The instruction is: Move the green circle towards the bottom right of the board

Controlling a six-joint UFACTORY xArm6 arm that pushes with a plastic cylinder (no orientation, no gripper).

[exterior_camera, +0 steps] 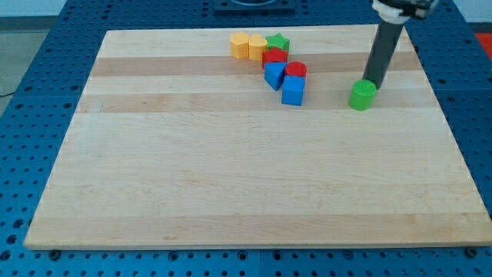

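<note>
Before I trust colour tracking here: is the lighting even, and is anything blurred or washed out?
Camera view: light is soft and even, with only faint shadows under the blocks; the board shows slight sheen but no hard glare; the green circle and my tip just behind it are sharp; the board's edges look trapezoidal from perspective.
</note>
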